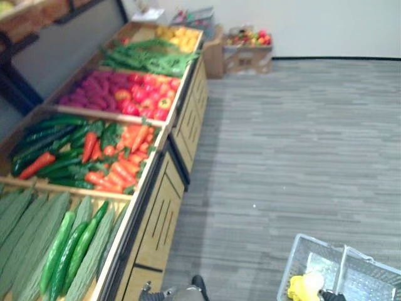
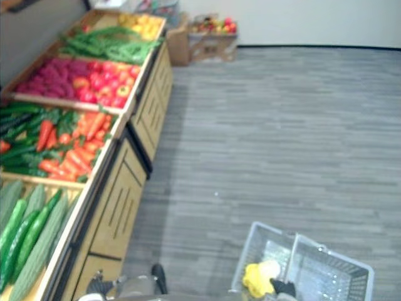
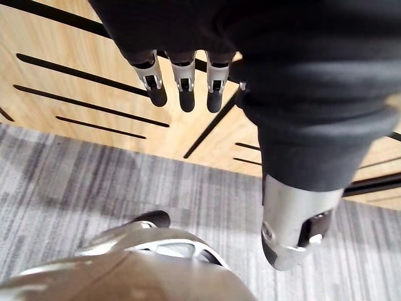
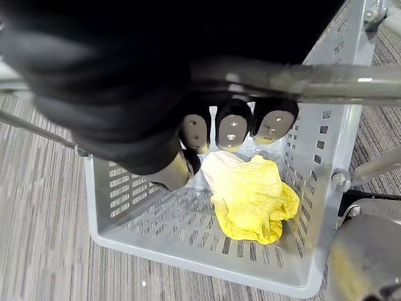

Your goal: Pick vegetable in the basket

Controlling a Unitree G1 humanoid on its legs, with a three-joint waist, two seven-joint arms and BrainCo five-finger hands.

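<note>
Yellow and crinkled, the leafy vegetable (image 4: 254, 200) lies on the bottom of the grey plastic basket (image 4: 188, 248), near the wall at the lower right of the right wrist view. It looks light and soft, so I judge it will crumple easily and its thin leaves may tear if they are pinched. It is better to take it loosely round the whole body, not by one leaf. The right robot hand (image 4: 232, 128) is directly above it, apart from it, with the fingers curled round the metal handle (image 4: 326, 81) of the basket, so this robot hand carries the basket and is not free for picking. The left robot hand (image 3: 182, 78) hangs beside the wooden front of the counter (image 3: 75, 37) with relaxed, nearly straight fingers and holds nothing. In the left eye view the basket is at the lower right of the frame over the grey floor (image 1: 282, 157), well apart from the counter on the left, where cucumbers (image 1: 69, 251) and carrots (image 1: 119, 166) lie. These seem firm and smooth, best gripped at the middle.
</note>
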